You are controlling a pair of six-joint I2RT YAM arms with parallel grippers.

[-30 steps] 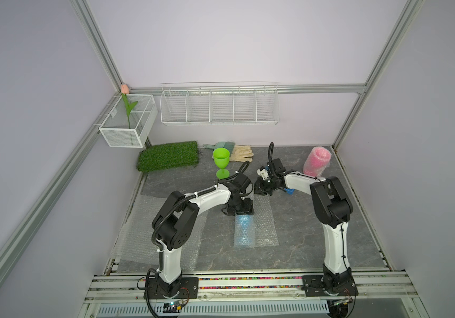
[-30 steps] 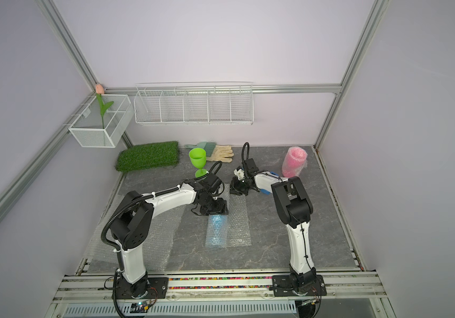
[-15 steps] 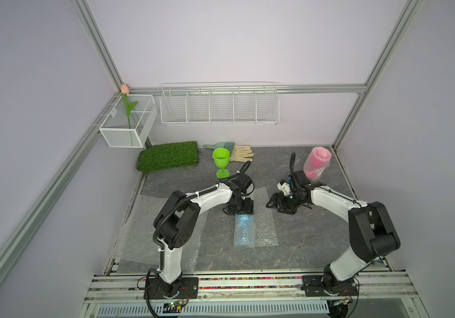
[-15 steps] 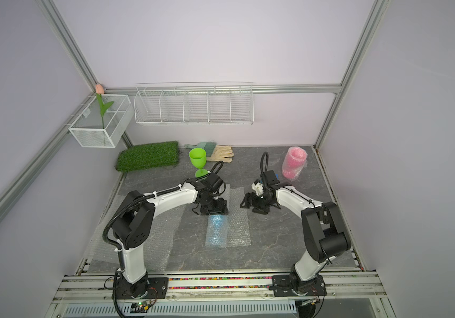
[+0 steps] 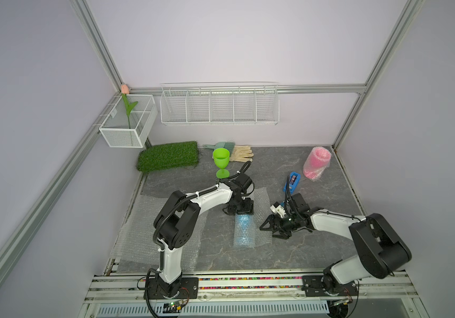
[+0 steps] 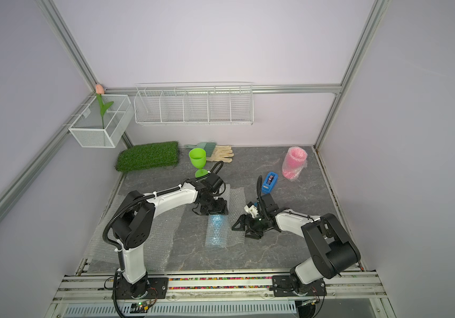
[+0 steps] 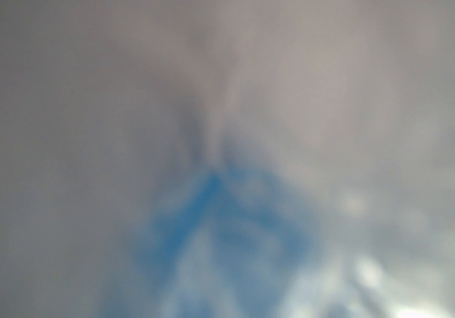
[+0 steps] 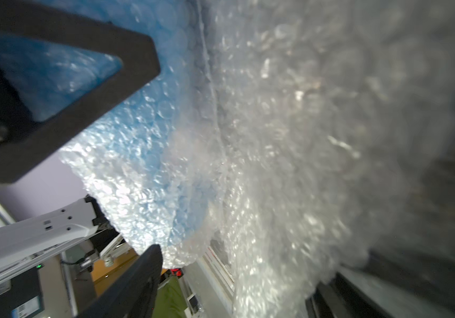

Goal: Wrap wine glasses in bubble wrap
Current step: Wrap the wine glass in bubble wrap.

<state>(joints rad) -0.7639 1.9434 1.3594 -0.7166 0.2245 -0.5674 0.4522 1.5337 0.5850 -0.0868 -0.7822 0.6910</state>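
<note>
Tabletop point(image 5: 303, 256) of veined dark grey with bubble wrap point(image 5: 138, 228), between lilac walls point(image 5: 234, 41)

Right claw point(image 5: 267, 232) swung from far end of bubble wrap to blue goblet point(image 5: 244, 232), jaws spread.

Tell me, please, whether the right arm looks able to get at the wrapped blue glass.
Probably yes: the right gripper, jaws open, sits beside the wrapped blue glass, nothing between them; the left gripper is at its far end.
</note>
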